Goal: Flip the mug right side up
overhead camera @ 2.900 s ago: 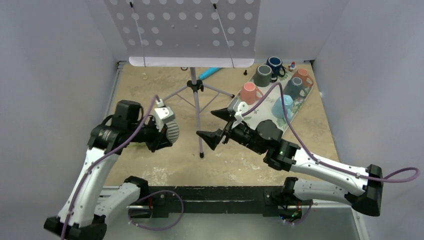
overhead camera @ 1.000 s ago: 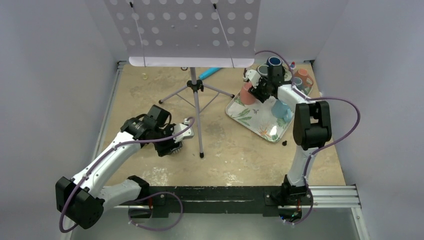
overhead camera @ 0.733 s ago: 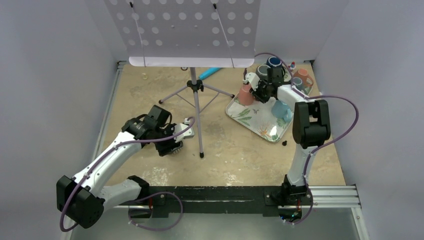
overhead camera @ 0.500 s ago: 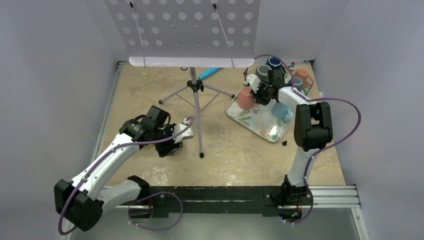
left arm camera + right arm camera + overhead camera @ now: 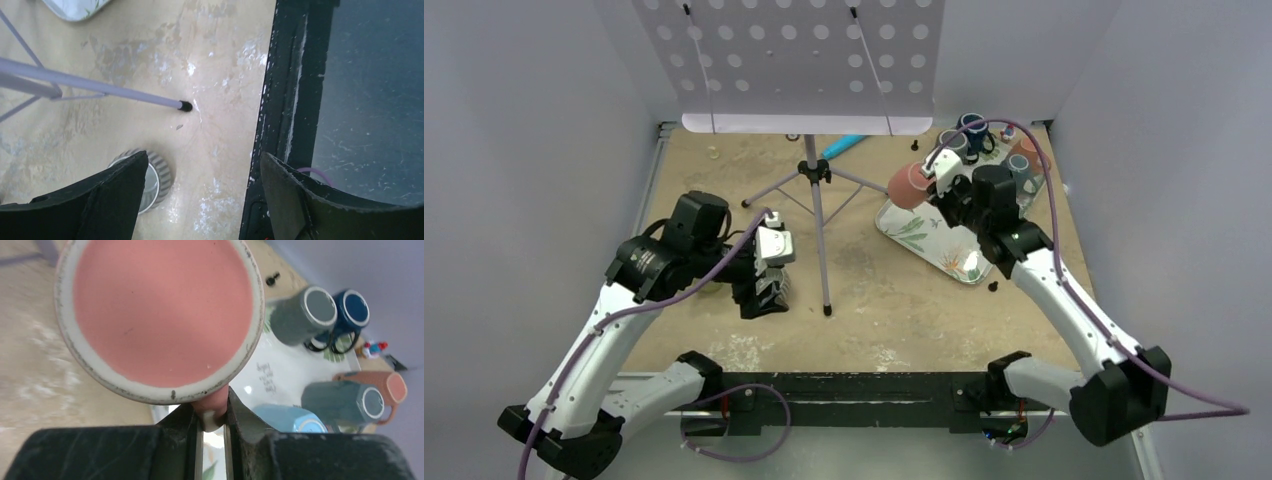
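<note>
The pink mug (image 5: 908,185) hangs in the air over the left end of the flowered tray (image 5: 921,236). My right gripper (image 5: 941,195) is shut on its handle (image 5: 215,409). In the right wrist view the pink mug (image 5: 160,315) turns its flat base with a pale ring toward the camera, and the right gripper (image 5: 214,416) pinches the handle just below it. My left gripper (image 5: 764,288) is open, well above the table left of the stand. Its jaws stand wide with nothing between them in the left wrist view (image 5: 202,159).
A grey ribbed cup (image 5: 152,180) sits on the table under my left finger. On the tray (image 5: 272,377) lie several mugs: grey (image 5: 300,315), dark blue (image 5: 352,310), teal (image 5: 345,400), light blue (image 5: 290,420). A music stand (image 5: 814,170) rises mid-table, one foot (image 5: 186,105) nearby. A black rail (image 5: 285,100) borders the near edge.
My right gripper shut on the pink mug's handle and lifted the mug off the tray, up and to the left. My left gripper opened and rose from the grey ribbed cup.
</note>
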Available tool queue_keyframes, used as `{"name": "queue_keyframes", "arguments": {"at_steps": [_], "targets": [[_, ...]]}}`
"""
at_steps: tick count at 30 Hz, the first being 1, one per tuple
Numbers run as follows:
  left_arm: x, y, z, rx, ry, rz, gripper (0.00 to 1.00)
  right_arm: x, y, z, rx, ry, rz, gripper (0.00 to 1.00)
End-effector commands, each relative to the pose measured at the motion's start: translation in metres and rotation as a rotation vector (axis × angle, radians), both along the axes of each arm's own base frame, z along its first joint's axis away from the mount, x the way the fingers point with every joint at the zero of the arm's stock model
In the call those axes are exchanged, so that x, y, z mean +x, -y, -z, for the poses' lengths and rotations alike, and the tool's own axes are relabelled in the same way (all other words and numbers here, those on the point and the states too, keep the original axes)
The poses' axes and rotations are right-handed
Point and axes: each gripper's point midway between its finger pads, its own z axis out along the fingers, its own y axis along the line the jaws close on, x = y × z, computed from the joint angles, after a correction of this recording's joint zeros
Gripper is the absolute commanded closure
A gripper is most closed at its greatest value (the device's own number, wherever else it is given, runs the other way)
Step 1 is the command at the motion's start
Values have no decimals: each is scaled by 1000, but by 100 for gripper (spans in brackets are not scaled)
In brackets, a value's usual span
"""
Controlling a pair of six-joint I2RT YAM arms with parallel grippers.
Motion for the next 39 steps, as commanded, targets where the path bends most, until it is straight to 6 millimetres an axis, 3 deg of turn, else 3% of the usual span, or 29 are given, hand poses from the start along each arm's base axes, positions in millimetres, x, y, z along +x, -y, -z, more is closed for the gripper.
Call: {"name": "queue_keyframes", "arguments": {"at_steps": [1, 4, 7, 11, 18, 25, 28, 30, 33, 34, 38, 39], "targets": [[-19, 15, -38, -137, -44, 50, 14, -38, -48, -61, 205, 143, -128, 100], [-18, 19, -61, -201, -29, 8, 13, -79, -87, -82, 300, 209, -286, 100], [-27, 27, -90, -313, -53, 1, 10, -122, -119, -112, 532, 242, -425, 100], [-38, 35, -122, -416, -144, -13, 8, -168, -144, -163, 817, 290, -580, 100], [-48, 53, -159, -575, -305, 28, 12, -201, -174, -222, 1069, 354, -673, 100], [-37, 61, -179, -639, -323, 10, 15, -208, -207, -231, 1094, 320, -744, 100], [-37, 64, -186, -658, -342, 24, 28, -209, -218, -226, 1093, 303, -755, 100], [-31, 66, -189, -670, -346, -2, 46, -211, -228, -221, 1084, 288, -782, 100], [-16, 65, -185, -663, -326, -94, 96, -215, -242, -207, 1045, 249, -820, 98], [-11, 62, -180, -642, -308, -140, 100, -214, -243, -201, 1028, 234, -816, 88], [1, 35, -146, -463, -116, -238, 100, -202, -225, -176, 952, 222, -701, 35], [4, 25, -134, -390, -51, -248, 100, -200, -219, -168, 935, 205, -663, 18]]}}
